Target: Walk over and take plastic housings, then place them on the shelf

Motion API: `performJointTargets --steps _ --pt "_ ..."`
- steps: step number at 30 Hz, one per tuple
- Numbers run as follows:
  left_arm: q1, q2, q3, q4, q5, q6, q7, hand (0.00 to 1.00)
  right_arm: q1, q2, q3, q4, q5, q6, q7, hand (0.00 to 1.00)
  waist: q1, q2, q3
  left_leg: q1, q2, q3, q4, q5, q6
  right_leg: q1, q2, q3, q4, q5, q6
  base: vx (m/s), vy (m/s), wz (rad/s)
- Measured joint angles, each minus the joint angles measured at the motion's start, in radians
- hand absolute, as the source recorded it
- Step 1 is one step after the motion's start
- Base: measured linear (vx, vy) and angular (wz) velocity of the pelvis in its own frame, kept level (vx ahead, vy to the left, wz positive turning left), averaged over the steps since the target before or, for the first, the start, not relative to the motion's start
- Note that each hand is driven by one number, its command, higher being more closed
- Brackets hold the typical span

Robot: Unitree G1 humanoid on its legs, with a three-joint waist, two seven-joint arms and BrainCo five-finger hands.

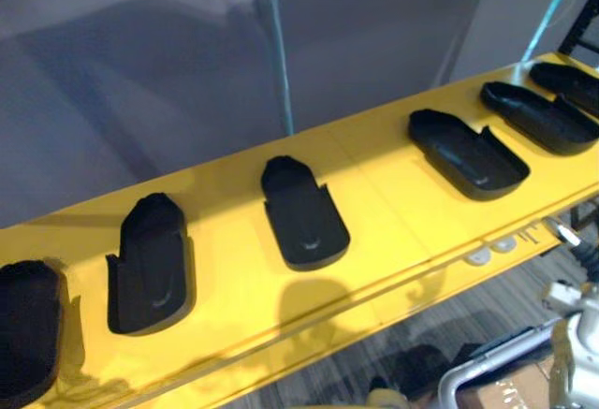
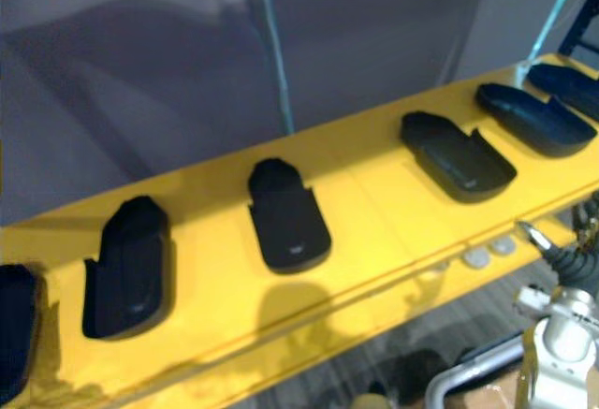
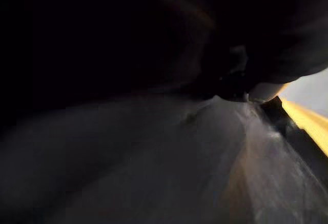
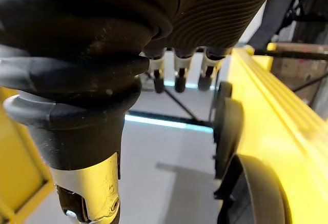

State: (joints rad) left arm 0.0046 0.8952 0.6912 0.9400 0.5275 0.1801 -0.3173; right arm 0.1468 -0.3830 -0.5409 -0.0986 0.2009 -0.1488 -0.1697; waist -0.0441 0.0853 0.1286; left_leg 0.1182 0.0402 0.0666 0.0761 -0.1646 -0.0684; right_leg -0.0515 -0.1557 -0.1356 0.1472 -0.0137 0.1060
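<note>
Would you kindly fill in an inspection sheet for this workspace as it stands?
Surface: yellow shelf, long and glossy.
Job's things: six black plastic housings lie in a row along it.
Clutter: two pale round discs at the shelf's front edge.
Hands: right hand beside the shelf, fingers relaxed, holding nothing; left hand too dark to read.
Cables: nothing seen.
Surroundings: grey wall behind the shelf, a teal pole in front of it, grey wood-plank floor below.

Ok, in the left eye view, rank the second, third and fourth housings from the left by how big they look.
1. Second housing: largest, likely nearest.
2. Third housing and fourth housing: look alike, unranked.
</note>
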Motion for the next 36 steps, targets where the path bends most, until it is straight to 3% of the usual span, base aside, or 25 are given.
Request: performJointTargets --steps 5,9,10,16,23,29,32,33,35,36 --pt "0.019 -0.027 -0.005 -0.032 -0.008 0.005 0.037 1.0 -0.001 -0.017 -0.017 -0.004 -0.001 0.0 0.002 0.0 -0.009 0.006 0.024 0.0 0.0 0.001 0.002 -0.002 0.003 -0.001 0.0 0.001 0.003 -0.001 -0.002 0.0 0.0 0.0" --pt "0.046 -0.056 -0.005 -0.069 -0.008 0.036 0.064 1.0 -0.002 -0.018 -0.03 -0.009 0.0 0.0 0.007 0.0 -0.021 0.006 0.028 0.001 0.001 0.003 0.002 -0.003 0.004 -0.001 0.0 0.002 0.003 0.0 0.0 0.0 0.0 0.0" --pt "0.049 -0.072 -0.005 -0.087 -0.008 0.051 0.072 0.0 -0.002 -0.018 -0.032 -0.011 0.0 0.0 0.018 0.0 -0.023 0.006 0.029 0.001 0.001 0.004 0.001 -0.003 0.004 -0.002 0.0 0.003 0.003 0.0 0.0 0.0 0.0 0.0" --pt "0.063 -0.138 -0.008 -0.135 -0.008 0.114 0.098 0.0 -0.002 -0.018 -0.047 -0.019 0.0 0.0 0.02 0.0 -0.024 0.011 0.038 0.003 0.001 0.009 0.005 -0.008 0.005 -0.001 0.0 0.005 0.003 -0.001 0.0 0.0 0.0 0.0" --pt "0.078 -0.145 -0.005 -0.205 -0.01 0.169 0.244 0.0 -0.002 -0.018 -0.046 -0.021 0.022 0.0 0.029 0.0 -0.023 0.011 0.05 0.003 0.001 0.006 0.006 -0.008 0.005 0.0 -0.001 0.003 0.006 -0.003 0.0 0.0 0.0 0.0" --pt "0.076 -0.183 0.01 -0.323 -0.091 0.22 0.551 0.0 0.003 -0.015 -0.042 -0.031 0.063 -0.015 0.061 0.0 -0.022 0.01 0.05 0.004 0.003 0.002 0.006 -0.01 0.008 0.005 0.0 -0.002 0.004 -0.004 0.001 0.0 0.0 0.01" --pt "0.067 -0.19 0.017 -0.448 -0.142 0.224 0.781 0.0 0.009 0.006 -0.034 -0.051 0.065 -0.077 0.069 0.0 -0.022 0.009 0.05 0.013 0.005 -0.001 0.004 -0.011 0.009 0.022 0.0 -0.008 -0.006 -0.003 0.003 0.0 0.001 0.03" --pt "0.064 -0.191 0.027 -0.472 -0.162 0.217 0.817 0.0 0.009 0.01 -0.032 -0.051 0.065 -0.09 0.071 0.0 -0.021 0.009 0.05 0.015 0.005 -0.001 0.003 -0.011 0.009 0.023 0.0 -0.008 -0.007 -0.003 0.003 0.0 0.0 0.0" --pt "0.023 -0.199 0.077 -0.56 -0.252 0.147 0.972 0.0 0.017 0.036 -0.021 -0.056 0.066 -0.156 0.081 0.0 -0.022 0.007 0.051 0.021 0.006 -0.002 0.002 -0.012 0.01 0.038 0.001 -0.014 -0.021 -0.001 0.005 0.0 0.014 0.04" --pt "0.014 -0.2 0.085 -0.583 -0.264 0.121 1.003 0.0 0.022 0.044 -0.018 -0.062 0.066 -0.169 0.081 0.0 -0.022 0.007 0.051 0.022 0.006 -0.002 0.003 -0.013 0.01 0.04 0.001 -0.015 -0.022 -0.001 0.005 0.01 0.012 0.06"
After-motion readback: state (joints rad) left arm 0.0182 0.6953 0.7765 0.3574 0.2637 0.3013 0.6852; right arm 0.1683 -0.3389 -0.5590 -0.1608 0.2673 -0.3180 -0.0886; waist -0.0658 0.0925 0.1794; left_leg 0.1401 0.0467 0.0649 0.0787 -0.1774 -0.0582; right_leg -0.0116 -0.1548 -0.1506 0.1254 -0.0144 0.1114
